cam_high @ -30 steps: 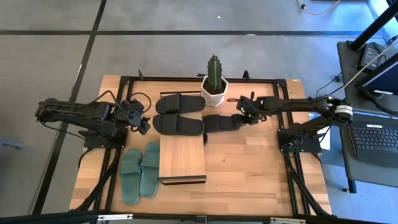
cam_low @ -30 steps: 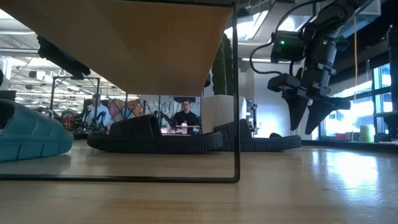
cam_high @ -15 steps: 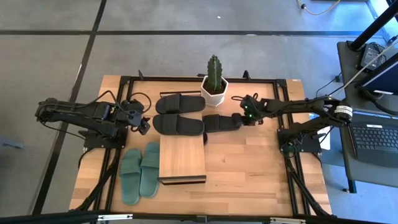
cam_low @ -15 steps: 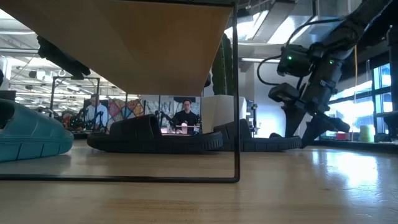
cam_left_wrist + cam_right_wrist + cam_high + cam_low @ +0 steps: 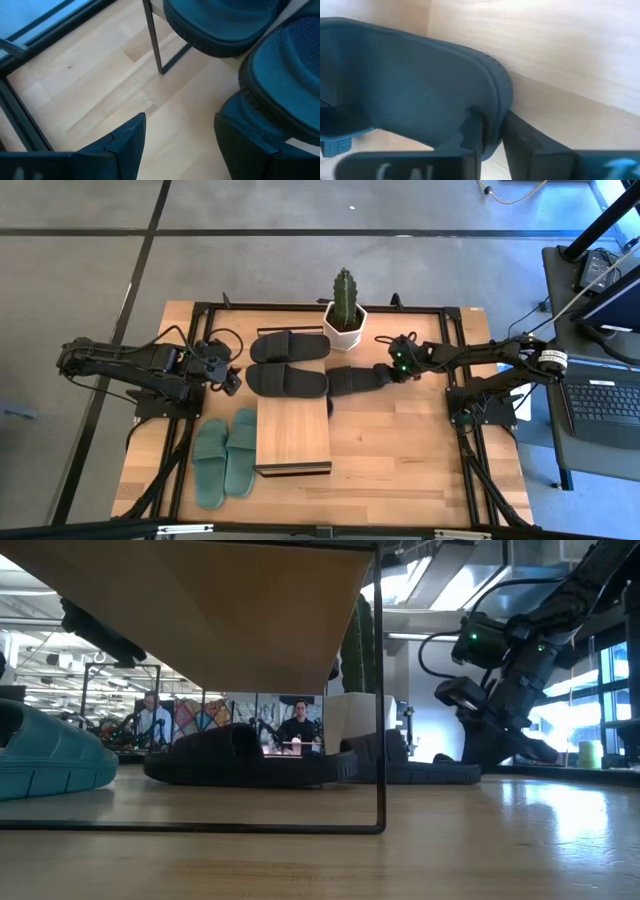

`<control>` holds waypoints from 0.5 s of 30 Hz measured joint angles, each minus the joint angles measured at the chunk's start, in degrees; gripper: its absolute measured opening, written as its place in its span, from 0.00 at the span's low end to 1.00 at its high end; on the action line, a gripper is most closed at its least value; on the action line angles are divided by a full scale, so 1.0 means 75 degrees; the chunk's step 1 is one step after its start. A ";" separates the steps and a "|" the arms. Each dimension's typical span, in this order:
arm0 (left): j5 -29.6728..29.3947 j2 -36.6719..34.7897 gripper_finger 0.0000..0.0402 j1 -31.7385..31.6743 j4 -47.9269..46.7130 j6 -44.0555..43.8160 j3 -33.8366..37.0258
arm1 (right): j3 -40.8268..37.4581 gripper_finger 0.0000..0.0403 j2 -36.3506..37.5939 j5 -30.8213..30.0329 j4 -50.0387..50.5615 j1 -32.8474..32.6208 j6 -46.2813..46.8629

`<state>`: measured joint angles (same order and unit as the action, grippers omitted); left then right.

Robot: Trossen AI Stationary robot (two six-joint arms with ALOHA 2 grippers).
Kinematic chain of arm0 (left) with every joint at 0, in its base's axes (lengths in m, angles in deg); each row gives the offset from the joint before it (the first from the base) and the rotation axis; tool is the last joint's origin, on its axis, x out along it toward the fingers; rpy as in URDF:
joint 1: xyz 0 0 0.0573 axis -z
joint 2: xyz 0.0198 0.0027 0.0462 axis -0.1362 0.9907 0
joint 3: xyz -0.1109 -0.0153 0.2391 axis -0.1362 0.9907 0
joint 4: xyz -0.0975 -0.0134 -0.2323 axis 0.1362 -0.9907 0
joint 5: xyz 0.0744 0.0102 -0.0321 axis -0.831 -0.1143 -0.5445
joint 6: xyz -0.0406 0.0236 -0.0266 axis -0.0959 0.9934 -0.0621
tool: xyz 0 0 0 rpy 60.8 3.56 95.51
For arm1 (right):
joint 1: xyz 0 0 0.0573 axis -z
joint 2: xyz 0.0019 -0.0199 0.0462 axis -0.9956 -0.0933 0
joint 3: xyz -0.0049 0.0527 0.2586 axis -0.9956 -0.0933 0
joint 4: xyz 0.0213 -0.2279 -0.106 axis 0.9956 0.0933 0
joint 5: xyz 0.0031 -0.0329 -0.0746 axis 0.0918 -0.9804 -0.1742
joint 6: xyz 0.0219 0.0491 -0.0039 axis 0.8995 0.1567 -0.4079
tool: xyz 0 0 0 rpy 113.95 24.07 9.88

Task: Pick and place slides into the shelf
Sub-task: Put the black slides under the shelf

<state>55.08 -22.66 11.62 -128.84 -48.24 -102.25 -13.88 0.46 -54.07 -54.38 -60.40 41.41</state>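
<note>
Right gripper (image 5: 386, 373) pinches the heel rim of the black slide (image 5: 355, 379) lying just beside the shelf (image 5: 293, 436), probably light, soft foam that flexes, while left gripper (image 5: 175, 145) waits spread.

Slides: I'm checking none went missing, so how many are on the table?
6 visible: two green slides left of the shelf, two black slides on top of it, one partly under it, one at the right hand.

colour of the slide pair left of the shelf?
Muted green pair, lying beside the shelf. Clearest in the high view.
</note>
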 joint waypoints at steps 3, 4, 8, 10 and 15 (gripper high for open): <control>-0.0182 0.0000 0.56 -0.0002 0.0000 0.0000 0.0000 | 0.0000 0.12 -0.0006 -0.0027 -0.0047 -0.0002 -0.0093; -0.0214 0.0000 0.56 0.0000 0.0000 0.0000 0.0000 | -0.0002 0.12 -0.0006 -0.0042 -0.0059 -0.0003 -0.0093; -0.0231 -0.0001 0.56 0.0000 0.0000 0.0000 0.0000 | -0.0003 0.12 -0.0012 -0.0052 -0.0118 -0.0003 -0.0079; -0.0228 0.0000 0.56 -0.0003 0.0000 0.0000 0.0000 | -0.0003 0.13 -0.0012 -0.0049 -0.0118 -0.0003 0.0129; -0.0228 -0.0001 0.56 0.0000 0.0000 0.0000 0.0000 | -0.0012 0.13 -0.0020 0.0004 -0.0337 -0.0016 0.0659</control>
<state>53.37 -22.67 11.62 -128.84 -48.24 -102.25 -13.97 0.30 -54.04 -56.91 -60.52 46.36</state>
